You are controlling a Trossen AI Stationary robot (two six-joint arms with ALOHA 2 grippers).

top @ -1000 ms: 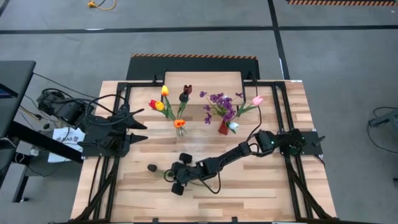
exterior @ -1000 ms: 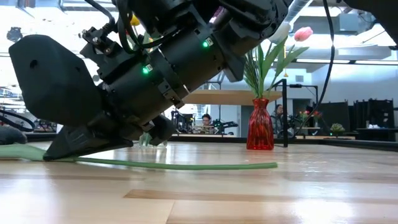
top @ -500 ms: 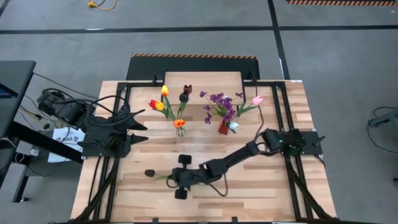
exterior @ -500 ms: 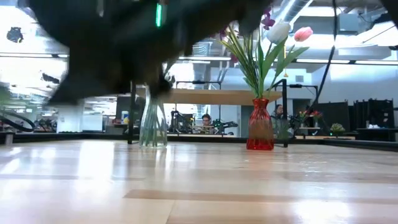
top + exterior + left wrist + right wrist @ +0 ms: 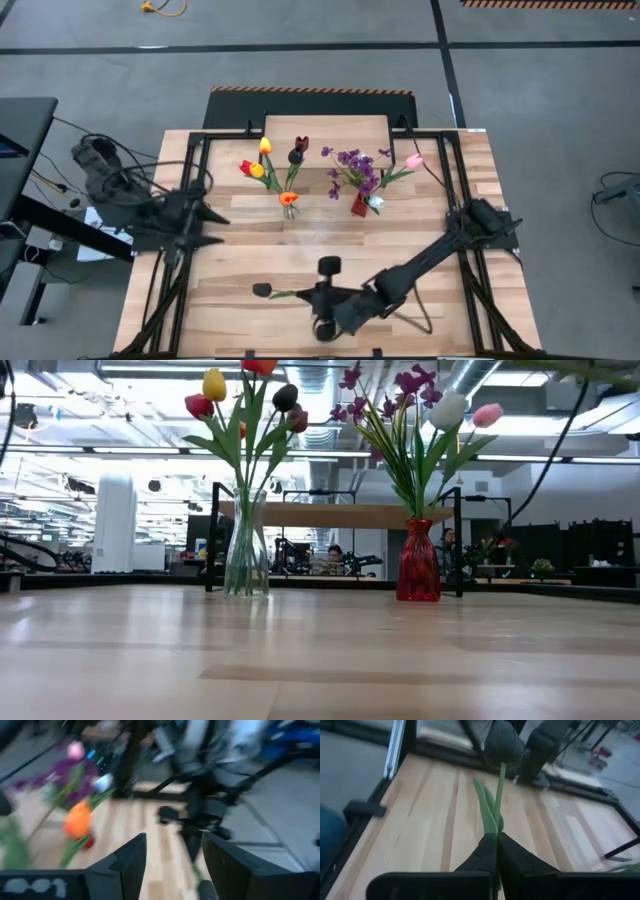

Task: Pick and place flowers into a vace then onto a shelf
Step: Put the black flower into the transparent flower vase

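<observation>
The right gripper [image 5: 496,851] is pinched tight on the stem of a dark tulip [image 5: 262,290], held well in front of the clear vase [image 5: 246,550]. The left gripper [image 5: 172,865], jaws parted and empty, waits to that vase's left. Both this vase and the red vase [image 5: 418,561] already hold flowers, so I judge this among the last stems, and neither vase stands on the shelf [image 5: 328,131] behind them yet.

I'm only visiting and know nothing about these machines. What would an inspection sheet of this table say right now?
Surface: light wood table, no spills seen.
Job's things: clear vase with tulips; red vase with purple sprig, white and pink tulips; both stand in front of the shelf. Dark tulip lifted off the table.
Clutter: nothing seen.
Grippers: right gripper shut on the dark tulip's stem near the table's front edge; left gripper open, empty, at the left side.
Cables: bundle by the left arm.
Surroundings: grey floor; a person seated beyond the table.
</observation>
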